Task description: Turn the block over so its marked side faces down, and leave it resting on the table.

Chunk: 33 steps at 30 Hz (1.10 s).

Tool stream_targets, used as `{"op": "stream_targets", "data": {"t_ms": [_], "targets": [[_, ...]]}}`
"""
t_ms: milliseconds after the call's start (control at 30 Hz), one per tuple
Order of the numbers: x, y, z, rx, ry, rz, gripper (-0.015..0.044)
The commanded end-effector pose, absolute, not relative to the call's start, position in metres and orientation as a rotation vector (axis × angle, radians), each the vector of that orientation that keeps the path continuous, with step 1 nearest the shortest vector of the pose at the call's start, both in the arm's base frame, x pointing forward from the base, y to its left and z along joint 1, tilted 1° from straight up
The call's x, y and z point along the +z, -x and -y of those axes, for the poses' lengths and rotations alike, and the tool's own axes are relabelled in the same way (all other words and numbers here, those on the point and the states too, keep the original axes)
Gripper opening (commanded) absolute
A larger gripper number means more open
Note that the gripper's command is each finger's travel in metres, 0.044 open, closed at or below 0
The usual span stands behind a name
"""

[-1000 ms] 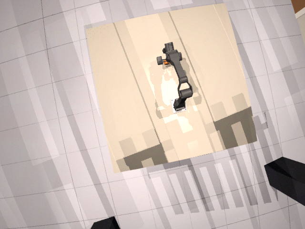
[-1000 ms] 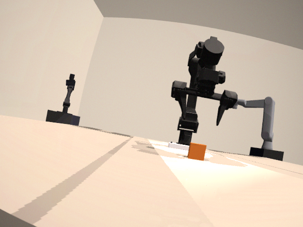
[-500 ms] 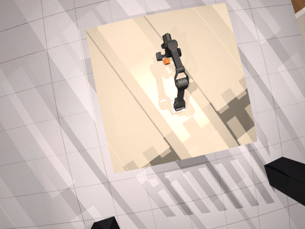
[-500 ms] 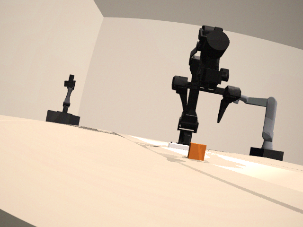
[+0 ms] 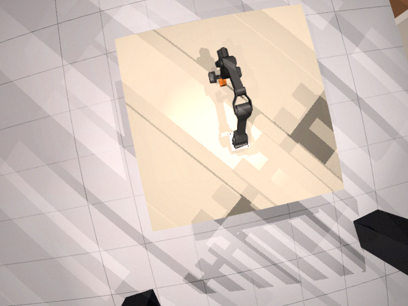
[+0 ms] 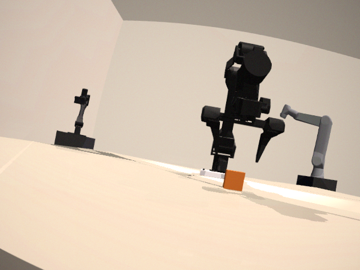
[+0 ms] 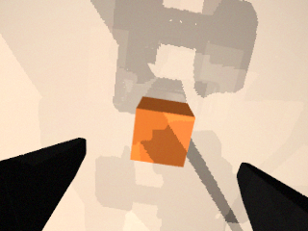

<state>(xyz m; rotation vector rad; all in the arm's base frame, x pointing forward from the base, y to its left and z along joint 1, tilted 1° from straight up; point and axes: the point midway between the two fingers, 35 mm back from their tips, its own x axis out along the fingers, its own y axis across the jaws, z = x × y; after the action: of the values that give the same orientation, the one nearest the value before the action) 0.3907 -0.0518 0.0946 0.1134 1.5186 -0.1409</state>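
An orange block (image 5: 222, 82) (image 6: 234, 180) (image 7: 162, 137) rests on the beige table (image 5: 164, 164) (image 6: 116, 220), just in front of the arm's base. In the wrist view its top face carries a darker orange patch; I cannot tell whether that is a mark or a shadow. My gripper (image 5: 217, 64) (image 6: 237, 153) (image 7: 164, 158) is wide open and empty. It hangs above the block and points down, with the two dark fingers spread well apart on either side and clear of the block.
The arm stands on a white base plate (image 5: 238, 146) (image 6: 208, 173) near the table's middle. Beyond the table stand a small black arm (image 6: 80, 116) at the left and a grey arm (image 6: 319, 139) at the right. Dark shapes (image 5: 385, 237) lie on the tiled floor.
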Motion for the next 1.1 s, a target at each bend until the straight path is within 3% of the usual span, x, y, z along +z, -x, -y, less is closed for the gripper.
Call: {"op": "stream_targets", "data": {"t_ms": [0,800,1067], "targets": [[0.084,-0.389,0.051,-0.139,-0.120,-1.529,0.0440],[0.051,-0.390,0.051,-0.139,-0.120,-1.529,0.0440],[0.051,-0.390,0.051,-0.139,-0.120,-1.529,0.0230]]}}
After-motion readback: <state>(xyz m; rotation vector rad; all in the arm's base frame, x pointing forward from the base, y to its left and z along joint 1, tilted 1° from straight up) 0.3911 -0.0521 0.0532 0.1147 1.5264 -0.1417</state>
